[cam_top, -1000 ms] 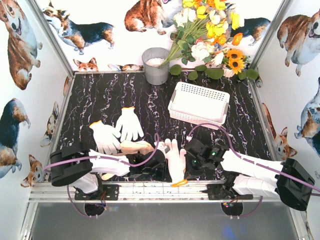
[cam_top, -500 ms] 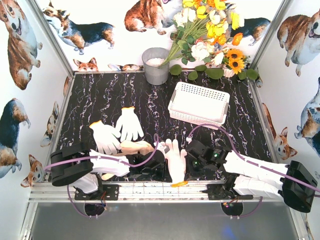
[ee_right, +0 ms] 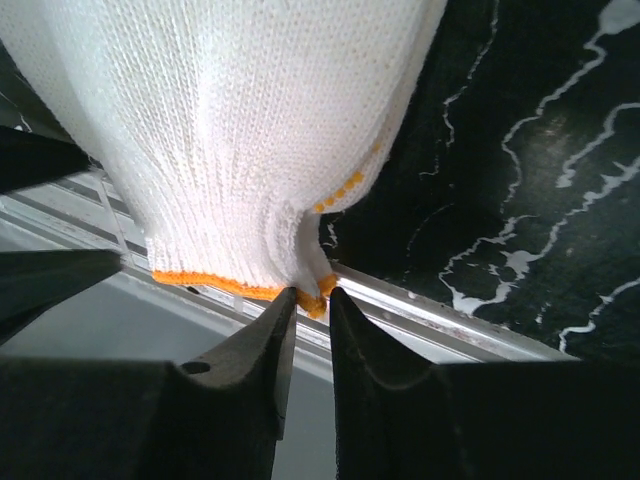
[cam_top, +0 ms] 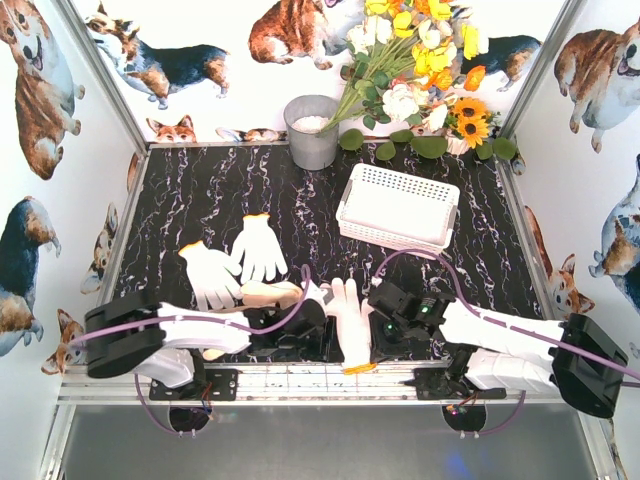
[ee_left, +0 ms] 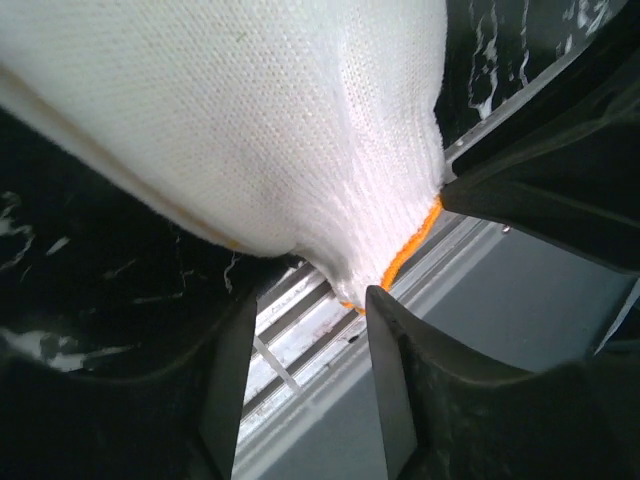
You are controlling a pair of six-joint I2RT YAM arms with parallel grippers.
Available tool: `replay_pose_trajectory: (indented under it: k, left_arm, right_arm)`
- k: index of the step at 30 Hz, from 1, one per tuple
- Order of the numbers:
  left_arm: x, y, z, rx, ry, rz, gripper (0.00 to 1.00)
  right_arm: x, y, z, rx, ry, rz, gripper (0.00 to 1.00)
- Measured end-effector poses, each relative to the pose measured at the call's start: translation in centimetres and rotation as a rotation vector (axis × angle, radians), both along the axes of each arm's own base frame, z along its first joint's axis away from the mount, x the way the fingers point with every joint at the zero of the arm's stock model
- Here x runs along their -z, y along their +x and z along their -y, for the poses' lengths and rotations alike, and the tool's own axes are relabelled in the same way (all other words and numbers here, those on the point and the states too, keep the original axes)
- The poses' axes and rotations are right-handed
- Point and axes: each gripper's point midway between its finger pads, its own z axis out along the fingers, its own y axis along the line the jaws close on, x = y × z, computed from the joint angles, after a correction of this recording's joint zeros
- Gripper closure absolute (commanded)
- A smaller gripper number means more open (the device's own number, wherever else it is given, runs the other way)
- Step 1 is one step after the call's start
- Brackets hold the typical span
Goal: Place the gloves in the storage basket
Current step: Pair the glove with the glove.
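A cream-white glove (cam_top: 349, 318) with an orange cuff edge lies at the table's near edge between both grippers. My right gripper (cam_top: 367, 352) is slightly open at a corner of its cuff (ee_right: 318, 298); the glove (ee_right: 230, 130) fills the right wrist view. My left gripper (cam_top: 333, 347) is open, and the other cuff corner (ee_left: 395, 262) sits at its fingertips (ee_left: 305, 320). Two more white gloves (cam_top: 210, 273) (cam_top: 258, 247) lie at the left, and a tan-palmed one (cam_top: 268, 293) lies partly under the left arm. The white storage basket (cam_top: 398, 208) stands at the back right.
A grey metal bucket (cam_top: 312, 131) stands at the back centre, with a bunch of flowers (cam_top: 420, 70) beside it. The metal rail (cam_top: 300, 378) runs along the near edge just under the glove's cuff. Purple cables loop over both arms.
The left arm's elbow has swung outward to the left and its gripper has opened. The right gripper has barely moved. The glove stays in place.
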Motion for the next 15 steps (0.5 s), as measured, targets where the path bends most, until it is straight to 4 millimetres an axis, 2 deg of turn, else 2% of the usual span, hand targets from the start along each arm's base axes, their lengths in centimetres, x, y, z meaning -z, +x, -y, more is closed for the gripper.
replay_pose_trajectory:
  k: [2, 5, 10, 12, 15]
  left_arm:
    - [-0.9, 0.4, -0.6, -0.015, 0.009, 0.030, 0.39]
    - [-3.0, 1.4, -1.6, -0.045, 0.016, 0.097, 0.31]
    - [-7.3, 4.0, -3.1, -0.133, -0.014, 0.216, 0.28]
    - [-7.9, 5.3, -3.8, -0.175, -0.018, 0.242, 0.26]
    - [-7.9, 7.0, -4.5, -0.230, -0.007, 0.256, 0.26]
  right_arm:
    - [-0.1, 0.1, 0.4, 0.000, -0.014, 0.011, 0.67]
    - [-1.3, 0.6, 0.8, 0.004, -0.023, 0.052, 0.59]
    - [-5.2, 3.2, -0.2, 0.015, 0.034, 0.181, 0.48]
    - [-6.0, 4.3, -0.5, 0.034, 0.052, 0.208, 0.42]
    - [-5.8, 5.5, -0.3, 0.069, 0.045, 0.210, 0.37]
